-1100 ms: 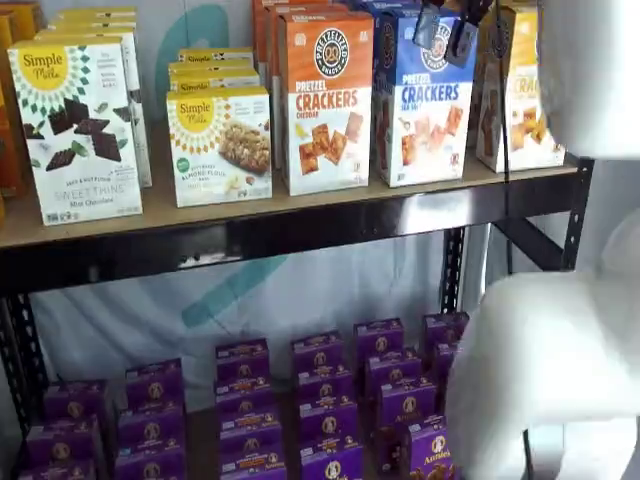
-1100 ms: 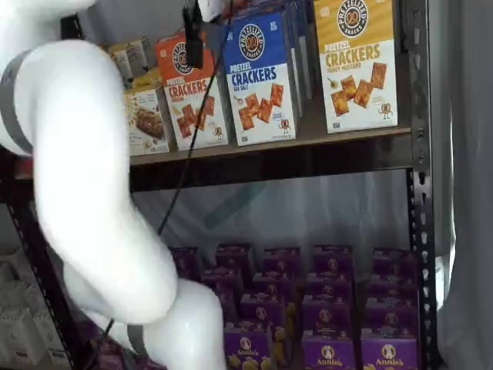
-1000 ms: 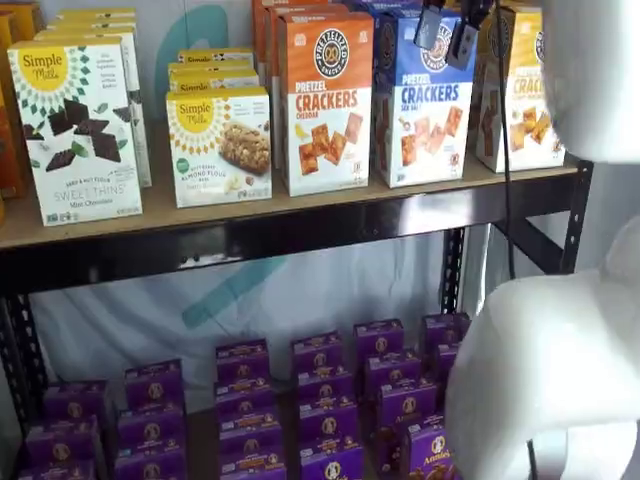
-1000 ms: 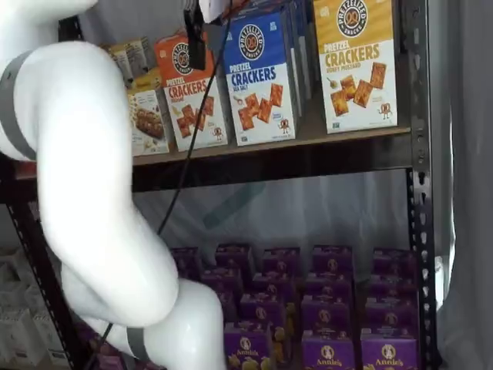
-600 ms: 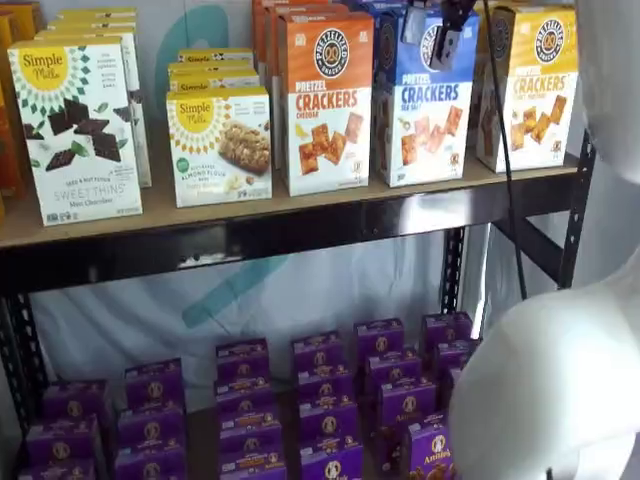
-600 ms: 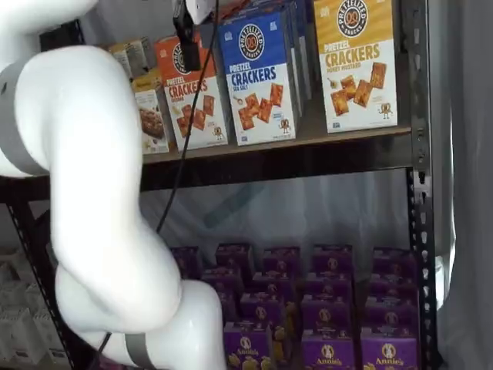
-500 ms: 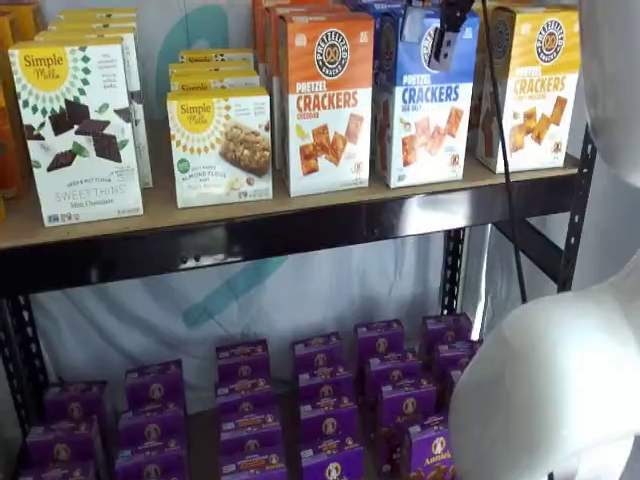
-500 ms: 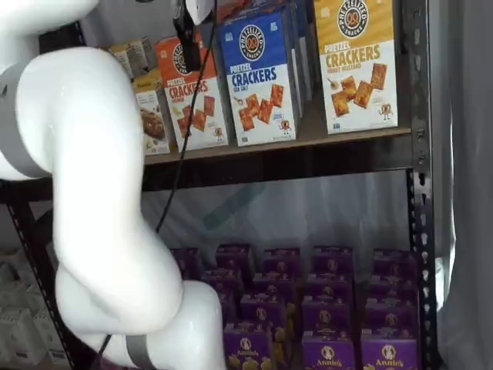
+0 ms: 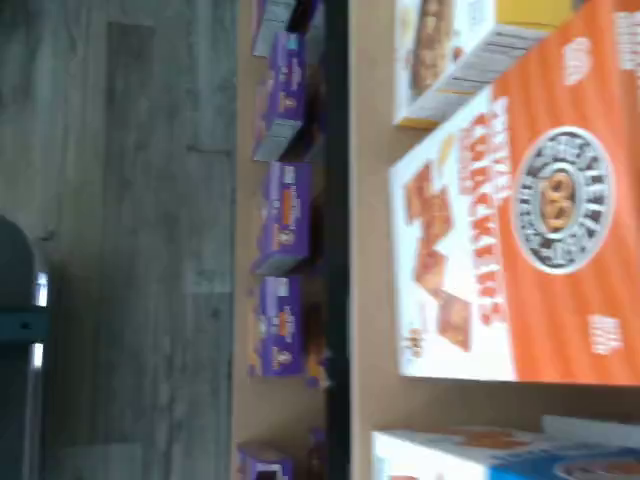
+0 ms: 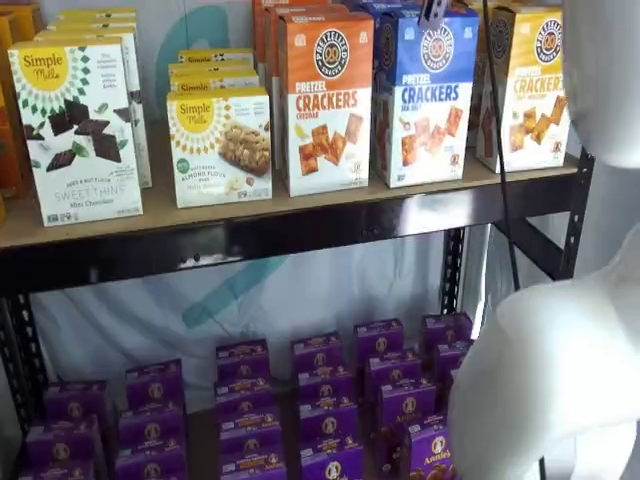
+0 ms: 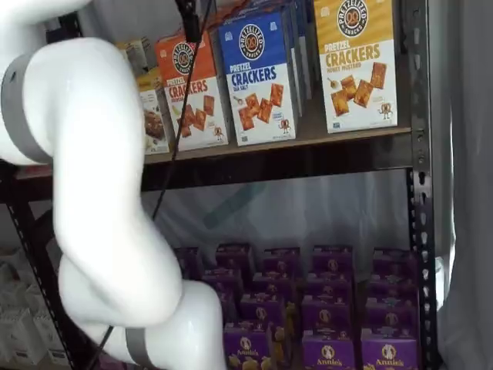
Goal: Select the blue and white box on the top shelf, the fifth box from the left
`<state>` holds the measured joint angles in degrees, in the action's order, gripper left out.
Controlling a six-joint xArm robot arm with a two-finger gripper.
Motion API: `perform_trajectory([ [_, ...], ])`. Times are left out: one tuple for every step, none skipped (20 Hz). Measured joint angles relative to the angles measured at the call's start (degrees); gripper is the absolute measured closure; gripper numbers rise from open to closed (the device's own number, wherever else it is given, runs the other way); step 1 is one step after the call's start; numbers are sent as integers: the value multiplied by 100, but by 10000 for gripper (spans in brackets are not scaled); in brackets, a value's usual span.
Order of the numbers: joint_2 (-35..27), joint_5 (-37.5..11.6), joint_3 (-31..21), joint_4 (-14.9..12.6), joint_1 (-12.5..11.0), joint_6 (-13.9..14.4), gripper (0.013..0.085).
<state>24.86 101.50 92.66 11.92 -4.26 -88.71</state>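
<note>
Gripper (image 11: 188, 19) at view's upper edge, opening unclear | blue and white box (image 10: 425, 95) upright on top shelf (image 10: 300, 205), untouched

Glossy white rounded arm (image 11: 92, 177), grey joint bands, thin black cable (image 11: 173, 139).

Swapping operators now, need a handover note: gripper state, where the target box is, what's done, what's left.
Gripper: only its tip shows at the top edge in both shelf views, in front of the upper part of the blue and white box in one and of the orange-topped cheddar box in the other; whether it is open or shut cannot be told, and it holds nothing.
Box: upright on the top shelf, front of its row, between the orange-topped cheddar box and the yellow-topped box.
Done: arm is near the box.
Left: grip the box and pull it off the shelf.
</note>
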Motion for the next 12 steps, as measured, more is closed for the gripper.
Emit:
perform_trajectory([
  [-58,-93,72,-24,-23,-36,130],
  [-109,-180,126,-46,-43,-69,130],
  [-178,-234,195,-65,-67,-102,130],
  [-261,-289,270,-87,-94,-143,130],
  [-332,-324,330,-109,-114,-180,130],
  [-420,-384,386,-165,-132,-232,130],
  [-489,-436,421,-218,-147,-278,130],
  [-569,-481,460,-263,-171,-332,130],
  [-645,-509,498,-290,-199,-379,130],
  [-722,-522,541,-303,-229,-420,130],
  [-803,-545,580,-307,-267,-466,130],
  [-872,-561,614,-308,-297,-501,130],
])
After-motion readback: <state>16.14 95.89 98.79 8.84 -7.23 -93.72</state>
